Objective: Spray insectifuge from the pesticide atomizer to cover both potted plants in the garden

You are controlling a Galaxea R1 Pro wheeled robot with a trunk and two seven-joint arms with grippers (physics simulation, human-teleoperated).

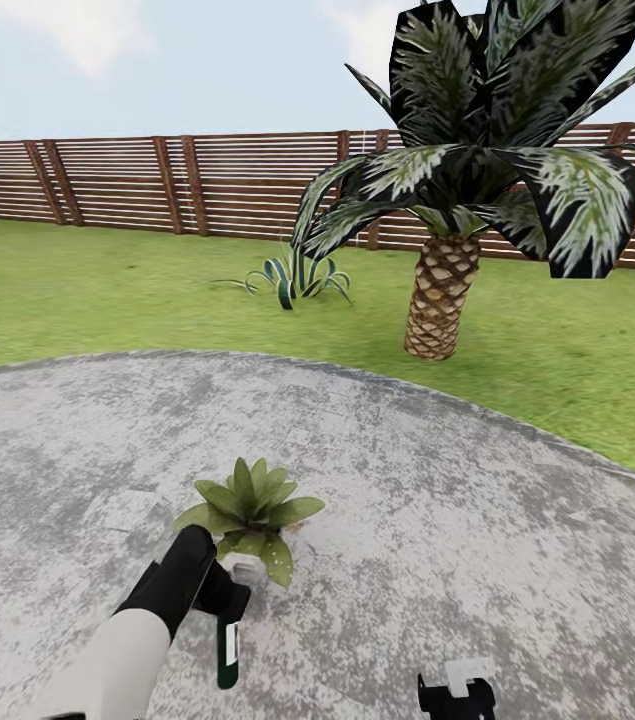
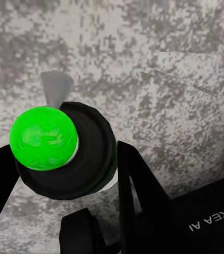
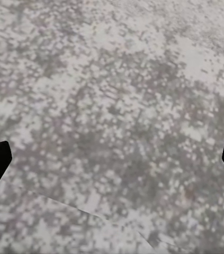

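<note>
In the head view, the left gripper at lower left grasped the one pesticide atomizer, hanging just beside one potted plant on the grey paving. The right gripper, at the bottom edge, was spread wide. One palm and one agave stood on the lawn.
</note>
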